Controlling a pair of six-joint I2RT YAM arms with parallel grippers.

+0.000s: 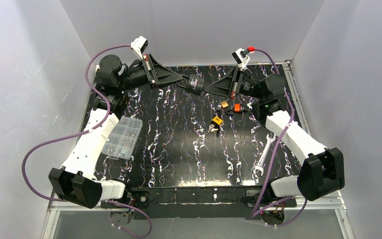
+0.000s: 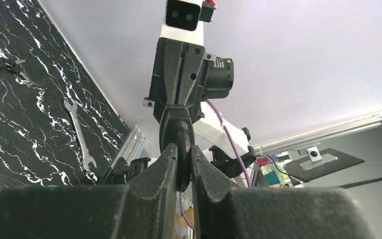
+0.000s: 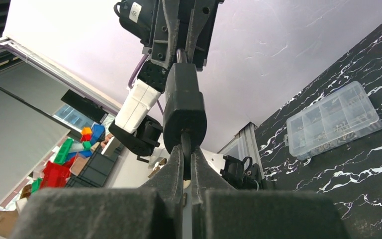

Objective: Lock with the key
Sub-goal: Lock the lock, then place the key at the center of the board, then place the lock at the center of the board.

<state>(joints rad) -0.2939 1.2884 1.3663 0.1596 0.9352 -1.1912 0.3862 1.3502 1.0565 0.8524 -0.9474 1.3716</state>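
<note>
Two robot arms (image 1: 92, 144) are holding one black padlock (image 1: 195, 84) and one key (image 3: 185, 147); one desk (image 1: 179, 149) is carrying three small coloured padlocks (image 1: 217, 121), one wrench (image 1: 261, 158), one clear box (image 1: 123, 138).

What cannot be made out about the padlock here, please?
- Keyhole of the padlock: right wrist view, hidden by the jaws of the right gripper.
- Shackle state: left wrist view, covered by the left gripper.
- Yellow-tagged keys: top view, too small to count.

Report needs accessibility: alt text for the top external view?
Left tool and right tool meet at the table's far side, one shut on a black padlock, the other on its key. Small padlocks, a wrench and a clear parts box lie nearer.
</note>
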